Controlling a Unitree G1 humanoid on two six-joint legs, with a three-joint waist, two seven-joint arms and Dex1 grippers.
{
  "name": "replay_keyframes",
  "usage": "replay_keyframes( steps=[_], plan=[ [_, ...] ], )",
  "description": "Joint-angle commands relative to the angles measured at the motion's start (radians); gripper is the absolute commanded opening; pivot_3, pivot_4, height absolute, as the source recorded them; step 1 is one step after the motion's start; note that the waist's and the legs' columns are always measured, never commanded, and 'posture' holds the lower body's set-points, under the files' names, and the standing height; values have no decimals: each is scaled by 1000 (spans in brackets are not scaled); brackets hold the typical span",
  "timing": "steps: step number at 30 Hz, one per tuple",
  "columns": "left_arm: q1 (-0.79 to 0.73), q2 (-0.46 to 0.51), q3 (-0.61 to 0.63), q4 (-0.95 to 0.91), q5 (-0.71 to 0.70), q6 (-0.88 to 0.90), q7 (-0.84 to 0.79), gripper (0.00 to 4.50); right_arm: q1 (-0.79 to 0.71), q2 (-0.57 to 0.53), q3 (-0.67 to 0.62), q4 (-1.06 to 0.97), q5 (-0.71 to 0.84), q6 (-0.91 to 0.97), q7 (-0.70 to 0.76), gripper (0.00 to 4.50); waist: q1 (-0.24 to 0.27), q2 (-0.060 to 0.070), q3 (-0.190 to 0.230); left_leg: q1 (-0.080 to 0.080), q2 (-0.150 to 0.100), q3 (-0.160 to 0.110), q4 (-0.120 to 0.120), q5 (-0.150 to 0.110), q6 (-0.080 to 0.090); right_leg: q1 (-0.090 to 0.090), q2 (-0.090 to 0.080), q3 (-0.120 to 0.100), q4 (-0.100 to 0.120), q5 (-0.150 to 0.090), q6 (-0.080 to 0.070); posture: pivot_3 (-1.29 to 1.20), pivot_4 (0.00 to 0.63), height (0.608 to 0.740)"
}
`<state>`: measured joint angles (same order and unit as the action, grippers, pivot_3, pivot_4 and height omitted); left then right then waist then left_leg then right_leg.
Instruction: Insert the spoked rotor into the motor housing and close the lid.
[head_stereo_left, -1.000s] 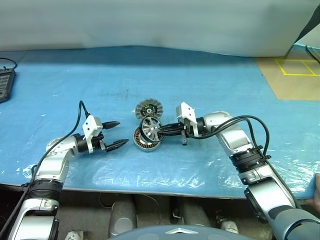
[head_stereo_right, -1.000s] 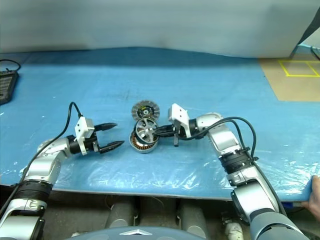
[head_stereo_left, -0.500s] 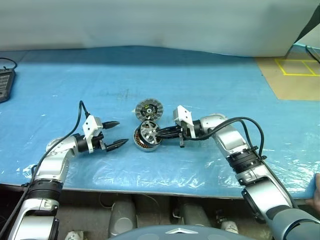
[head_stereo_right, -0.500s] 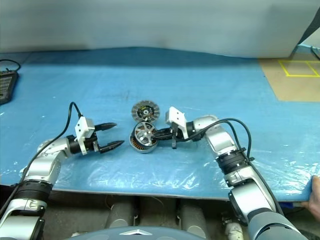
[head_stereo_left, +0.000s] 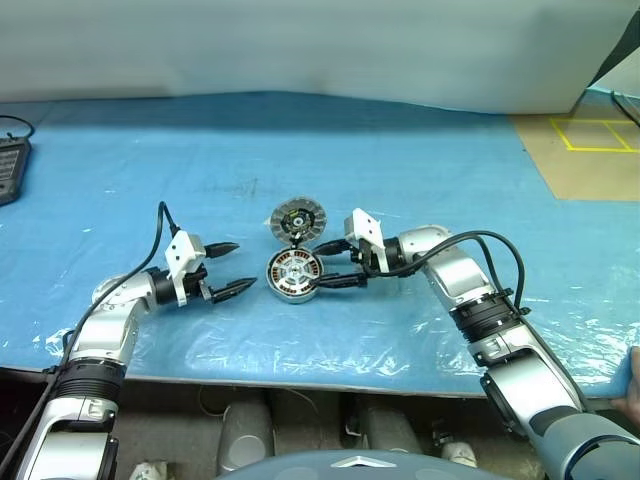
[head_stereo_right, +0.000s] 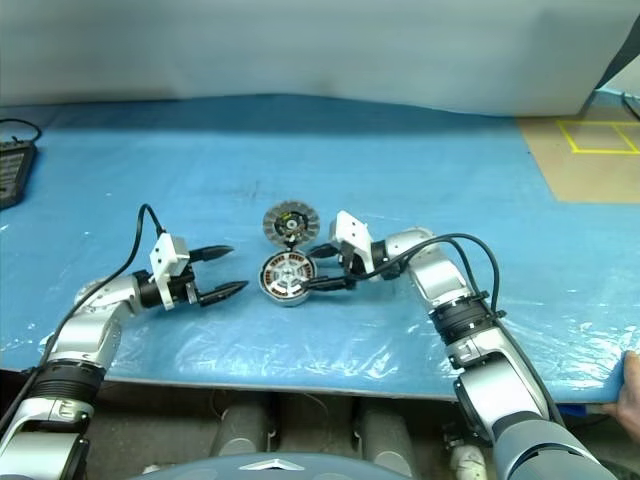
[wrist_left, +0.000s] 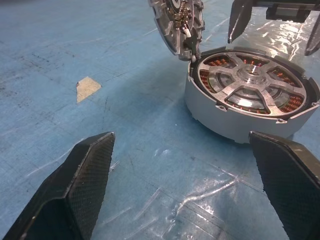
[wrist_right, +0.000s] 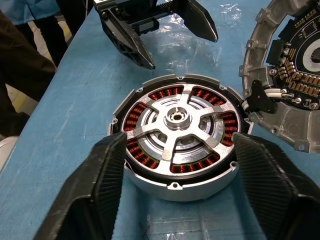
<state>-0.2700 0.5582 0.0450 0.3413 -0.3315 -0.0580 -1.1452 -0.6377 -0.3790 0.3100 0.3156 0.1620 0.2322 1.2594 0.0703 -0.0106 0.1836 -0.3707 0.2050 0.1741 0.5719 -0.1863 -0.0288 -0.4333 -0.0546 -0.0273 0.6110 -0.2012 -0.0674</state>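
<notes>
The motor housing (head_stereo_left: 281, 291), a silvery cup with copper windings, sits mid-table on the blue mat. The spoked rotor (wrist_right: 178, 118) lies flat inside it, hub up. The lid (head_stereo_left: 298, 217) stands tilted at the housing's far edge, its ribbed face showing, with white wires running to the housing. My right gripper (head_stereo_left: 325, 265) is open at the housing's right side, one finger on either side of its rim, holding nothing. My left gripper (head_stereo_left: 245, 266) is open and empty a short way to the left of the housing, pointing at it.
A dark device (head_stereo_left: 10, 165) lies at the table's far left edge. A tan area with yellow tape (head_stereo_left: 590, 150) lies on the table at the back right. A person's hand (head_stereo_right: 630, 385) rests at the front right corner. A tan patch (wrist_left: 87, 86) marks the mat.
My right gripper held the rotor tilted over the housing, lowered it in and opened. The rotor now lies flat in the housing. The left arm has not moved.
</notes>
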Motion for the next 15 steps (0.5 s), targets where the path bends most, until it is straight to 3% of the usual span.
replay_keyframes(
  steps=[1,4,7,15],
  plan=[
    [4,6,17,-27,-6,-15,3,4500,-24,10,-26,-33,31,-4,4,4478,0,0,0,0,0,0,0,0,0,0,0,0,0,0,0,0,150,740],
    [1,5,16,-23,-5,-18,3,4500,-30,22,-31,-17,31,-5,-6,4478,0,0,0,0,0,0,0,0,0,0,0,0,0,0,0,0,150,740],
    [-1,5,17,-21,-4,-20,6,4500,-35,38,-33,2,28,-2,-17,3807,-1,0,0,0,0,0,0,0,0,0,0,0,0,0,0,0,150,740],
    [7,7,21,-29,-7,-18,12,4500,-35,42,-38,-13,33,9,-13,1025,0,0,0,0,0,0,0,0,0,0,0,0,0,0,0,0,150,740]
  ],
)
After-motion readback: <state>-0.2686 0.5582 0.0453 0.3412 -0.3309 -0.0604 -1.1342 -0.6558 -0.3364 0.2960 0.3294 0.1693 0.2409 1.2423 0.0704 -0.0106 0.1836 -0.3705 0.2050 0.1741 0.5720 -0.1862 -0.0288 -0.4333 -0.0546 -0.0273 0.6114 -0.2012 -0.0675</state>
